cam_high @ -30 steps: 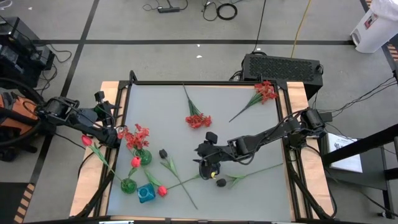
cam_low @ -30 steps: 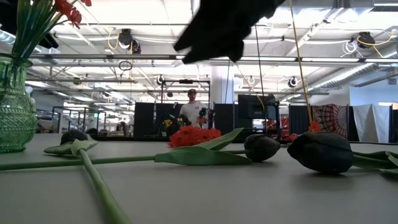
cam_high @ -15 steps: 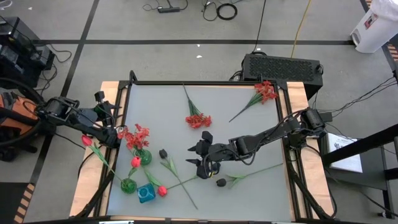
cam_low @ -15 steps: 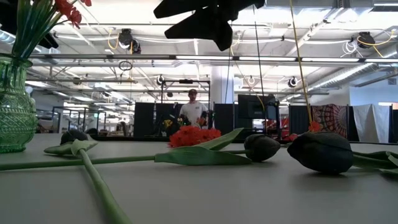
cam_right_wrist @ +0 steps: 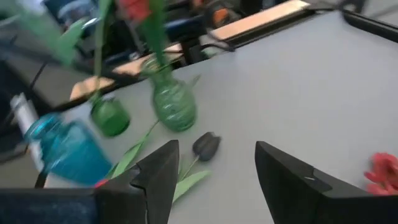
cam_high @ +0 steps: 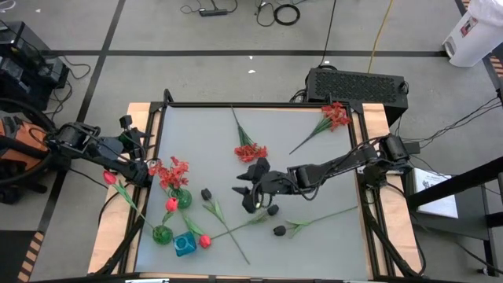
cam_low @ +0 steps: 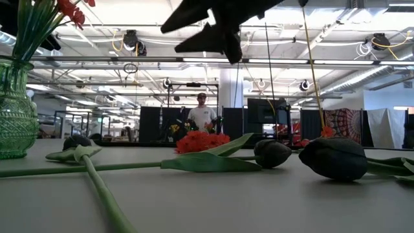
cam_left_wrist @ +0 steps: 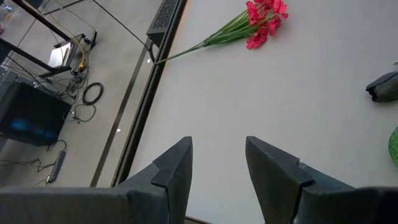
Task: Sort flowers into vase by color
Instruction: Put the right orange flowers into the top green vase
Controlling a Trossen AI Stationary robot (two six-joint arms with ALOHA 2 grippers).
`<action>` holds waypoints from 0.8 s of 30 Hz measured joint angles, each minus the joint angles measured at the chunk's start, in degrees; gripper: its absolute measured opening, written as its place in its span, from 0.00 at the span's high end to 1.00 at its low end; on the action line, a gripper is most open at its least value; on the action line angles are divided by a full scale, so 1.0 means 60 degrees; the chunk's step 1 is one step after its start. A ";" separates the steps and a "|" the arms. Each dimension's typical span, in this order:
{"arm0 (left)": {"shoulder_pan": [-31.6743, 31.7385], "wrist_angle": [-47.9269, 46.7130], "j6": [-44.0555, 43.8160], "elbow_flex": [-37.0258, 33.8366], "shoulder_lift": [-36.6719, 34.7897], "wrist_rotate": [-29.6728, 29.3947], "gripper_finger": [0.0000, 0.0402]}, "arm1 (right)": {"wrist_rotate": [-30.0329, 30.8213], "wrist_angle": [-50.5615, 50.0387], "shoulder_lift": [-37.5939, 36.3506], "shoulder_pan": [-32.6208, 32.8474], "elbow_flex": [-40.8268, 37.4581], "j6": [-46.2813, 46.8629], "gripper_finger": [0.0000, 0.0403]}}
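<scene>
Right tool (cam_high: 250, 195), jaws wide and empty, hovers at frame centre above the tabletop (cam_high: 314, 169), between picks. Black buds (cam_high: 272, 210) lie just below it; the move now is up and away from them. Left tool (cam_left_wrist: 217, 165), at mid-left, stands part-open, holding nothing.

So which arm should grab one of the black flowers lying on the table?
Probably the right arm. Its gripper hangs with open, empty jaws above the middle of the table, close to a black flower. The left gripper waits at the table's left edge by the vases, farther from it.
</scene>
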 joint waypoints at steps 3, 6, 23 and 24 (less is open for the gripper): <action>0.0000 0.0000 0.0000 0.0000 0.0000 0.0000 0.61 | 0.0312 -0.0083 -0.0004 -0.0280 0.0000 0.0549 0.50; -0.0004 0.0000 0.0000 0.0000 0.0000 0.0000 0.61 | 0.0430 -0.0731 -0.0133 -0.0644 0.0000 0.0597 0.50; -0.0001 0.0000 0.0000 0.0004 0.0003 0.0004 0.61 | 0.2603 -0.8622 -0.1907 -0.3165 0.0000 0.5125 0.50; -0.0001 0.0000 0.0000 0.0004 0.0004 0.0010 0.61 | 0.2602 -0.9164 -0.2022 -0.3316 0.0000 0.5499 0.50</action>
